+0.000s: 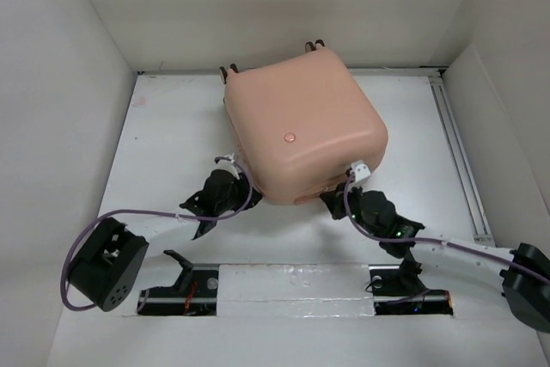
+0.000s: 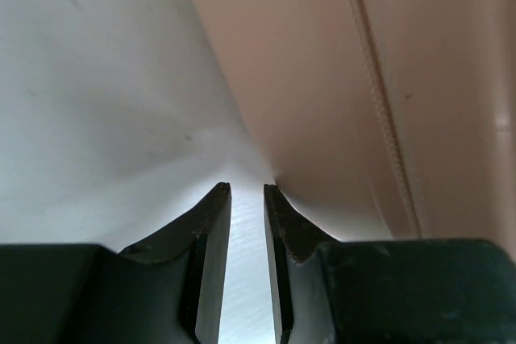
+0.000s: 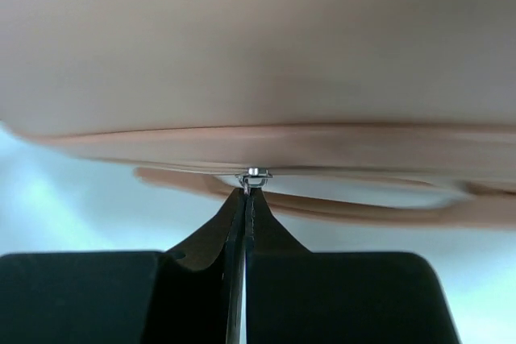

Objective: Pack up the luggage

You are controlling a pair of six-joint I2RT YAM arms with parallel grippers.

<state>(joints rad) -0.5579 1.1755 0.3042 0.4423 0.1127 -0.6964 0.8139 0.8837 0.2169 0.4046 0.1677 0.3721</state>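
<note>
Pale salmon-pink hard-shell suitcase (image 1: 301,126) lies lid-up on the white table (image 1: 172,126). Right gripper (image 3: 246,192) is pinched tight on the small metal zipper pull (image 3: 253,175). Left gripper (image 2: 247,191) is slightly parted, empty, beside the shell. Advise pulling along the seam, left bracing.

Luggage (image 1: 301,122) lies on table (image 1: 172,135), centre-far, with wheels (image 1: 316,44) at the far side. Left gripper (image 2: 247,191) sits just beside its near-left corner. Right gripper (image 3: 247,193) is at its near-right edge, tips at zipper pull (image 3: 254,173).
</note>
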